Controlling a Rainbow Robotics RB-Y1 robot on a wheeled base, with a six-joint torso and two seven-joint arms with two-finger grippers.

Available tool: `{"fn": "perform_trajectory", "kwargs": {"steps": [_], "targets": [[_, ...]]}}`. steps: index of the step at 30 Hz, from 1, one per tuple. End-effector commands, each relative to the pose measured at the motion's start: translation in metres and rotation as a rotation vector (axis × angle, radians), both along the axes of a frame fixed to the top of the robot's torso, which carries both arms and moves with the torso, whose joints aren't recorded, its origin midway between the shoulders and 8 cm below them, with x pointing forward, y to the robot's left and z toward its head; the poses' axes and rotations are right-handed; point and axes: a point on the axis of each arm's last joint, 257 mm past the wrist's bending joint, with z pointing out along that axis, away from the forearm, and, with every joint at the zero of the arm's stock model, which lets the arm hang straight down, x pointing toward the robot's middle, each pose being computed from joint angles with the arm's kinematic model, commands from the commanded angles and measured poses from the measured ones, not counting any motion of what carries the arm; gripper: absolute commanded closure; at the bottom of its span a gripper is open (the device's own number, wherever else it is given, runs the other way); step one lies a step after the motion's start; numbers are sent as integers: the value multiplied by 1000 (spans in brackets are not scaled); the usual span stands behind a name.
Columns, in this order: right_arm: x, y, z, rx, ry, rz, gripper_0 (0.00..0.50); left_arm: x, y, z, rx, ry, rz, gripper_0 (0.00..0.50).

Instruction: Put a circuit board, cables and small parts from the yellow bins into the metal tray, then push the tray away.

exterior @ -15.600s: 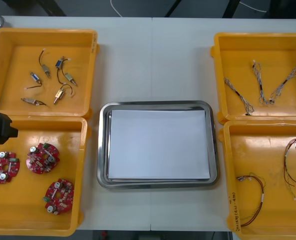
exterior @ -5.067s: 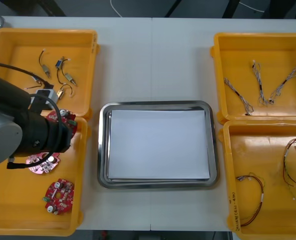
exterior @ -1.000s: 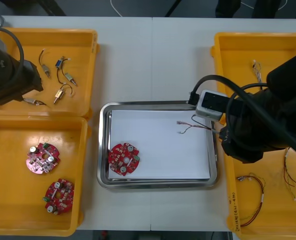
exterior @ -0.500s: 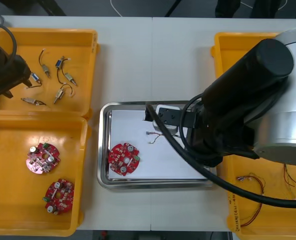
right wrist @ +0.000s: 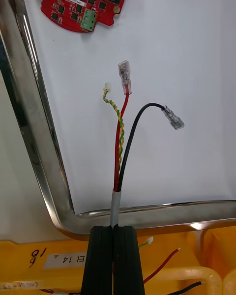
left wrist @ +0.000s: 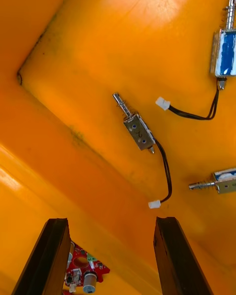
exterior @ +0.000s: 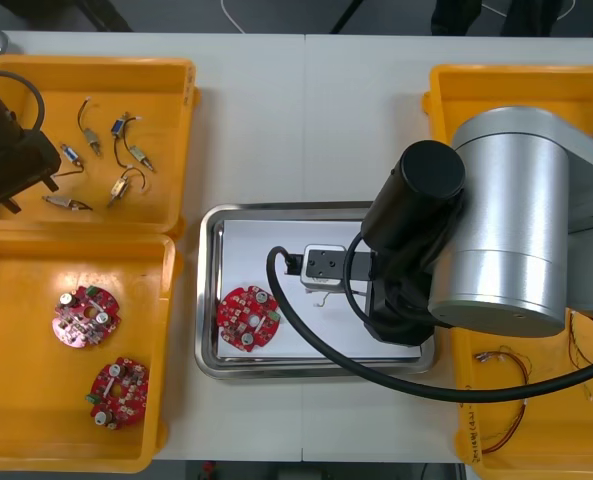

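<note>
My right gripper (right wrist: 114,230) is shut on the grey sleeve of a red and yellow cable (right wrist: 120,128), which also carries a black wire. The cable's free ends hang over the white inside of the metal tray (right wrist: 34,128), near its corner. A round red circuit board (exterior: 246,318) lies in the tray (exterior: 316,212), beyond the cable's ends (right wrist: 81,0). My left gripper (left wrist: 112,226) is open above the far left yellow bin (exterior: 166,70). A small metal part (left wrist: 138,132) with a black lead lies on the bin floor beyond its fingers.
Two more circuit boards (exterior: 84,316) (exterior: 116,392) lie in the near left bin. Several small metal parts (exterior: 126,185) are scattered in the far left bin. The near right bin (exterior: 506,455) holds cables (exterior: 511,400). My right arm covers most of the right bins.
My right arm has carried the cable from the near right bin to over the tray. My left arm has shifted slightly over the far left bin.
</note>
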Motion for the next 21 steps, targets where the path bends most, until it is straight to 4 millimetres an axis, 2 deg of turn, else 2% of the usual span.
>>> {"fn": "perform_trajectory", "kwargs": {"steps": [1, 11, 13, 21], "targets": [[9, 18, 1, -21, -26, 116, 500, 24, 16, 37, 75, -61, -57, 0], [22, 23, -20, -35, -12, 182, 500, 52, 30, 32, 67, -116, -32, 0], [23, 23, -25, -37, -24, 181, 500, 56, 34, 26, 85, -113, -28, 0], [24, 19, -48, -61, -59, 183, 500, 72, 27, 2, 70, -128, -29, 0]]}}
